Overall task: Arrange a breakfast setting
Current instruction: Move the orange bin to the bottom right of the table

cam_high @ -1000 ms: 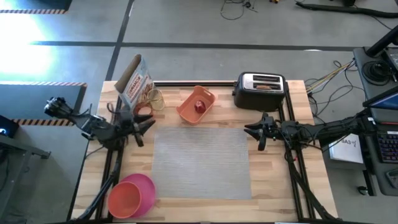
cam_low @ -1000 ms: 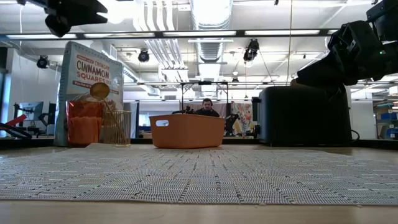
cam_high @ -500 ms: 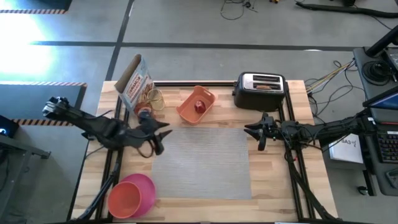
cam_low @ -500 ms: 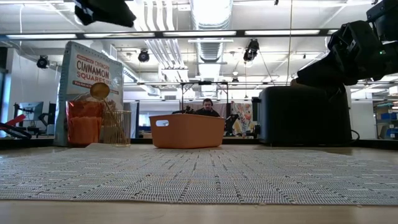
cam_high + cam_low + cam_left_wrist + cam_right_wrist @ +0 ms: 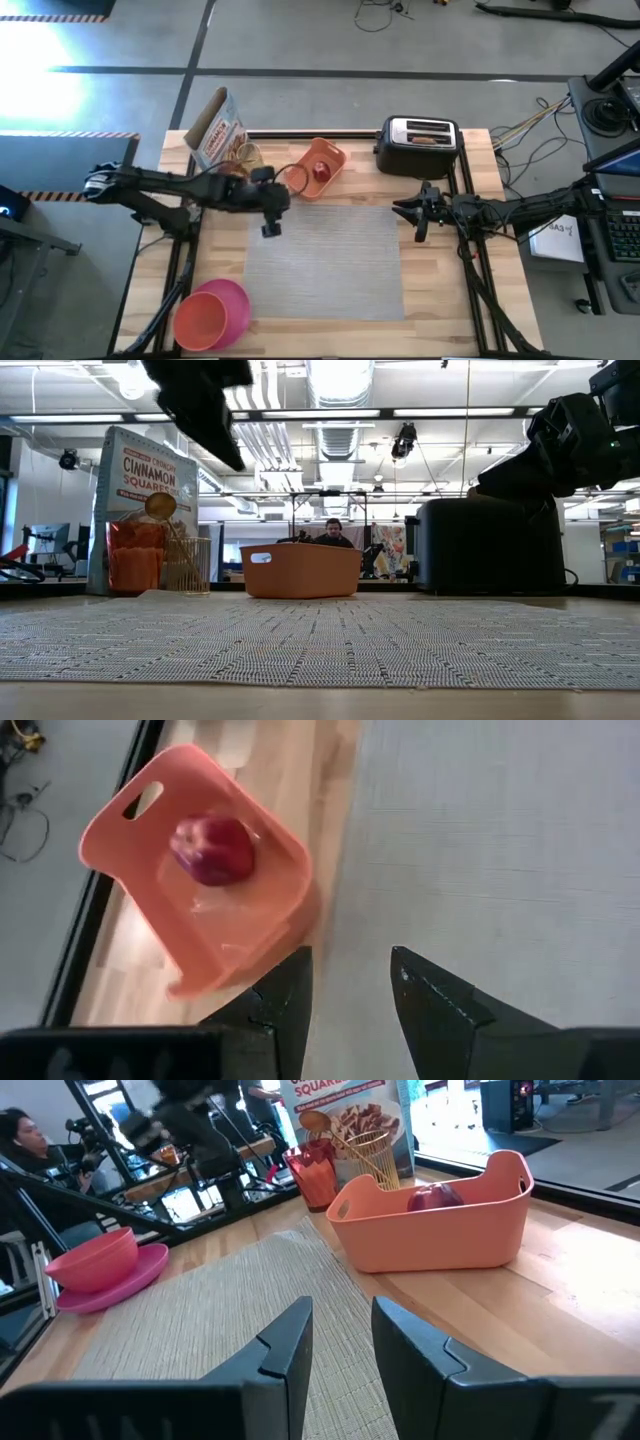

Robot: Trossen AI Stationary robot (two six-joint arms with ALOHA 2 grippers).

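Note:
The grey mat (image 5: pixel 325 262) lies flat in the table's middle. The pink plate (image 5: pixel 232 300) sits at the near left with the red-orange bowl (image 5: pixel 200 320) on it. The red apple (image 5: pixel 212 850) lies in the orange tray (image 5: pixel 265 905) beyond the mat. The toast (image 5: pixel 425 140) stands in the toaster (image 5: pixel 415 150). The gold wire cup (image 5: pixel 190 565) and the gold spoon (image 5: pixel 158 506) stand at the far left. My left gripper (image 5: pixel 270 222) is open and empty above the mat's far left corner, beside the tray. My right gripper (image 5: pixel 408 215) is open and empty at the mat's far right corner.
A cereal box (image 5: pixel 215 130) and a red cup (image 5: pixel 135 555) stand at the far left by the gold wire cup. The toaster is close behind my right gripper. Dark frame rails (image 5: pixel 180 270) run along both sides of the table. A person (image 5: pixel 333 532) sits in the room behind.
My left gripper has swung from the table's left edge toward the right, to above the mat's far left corner near the orange tray, and has turned to point down. Nothing on the table has moved.

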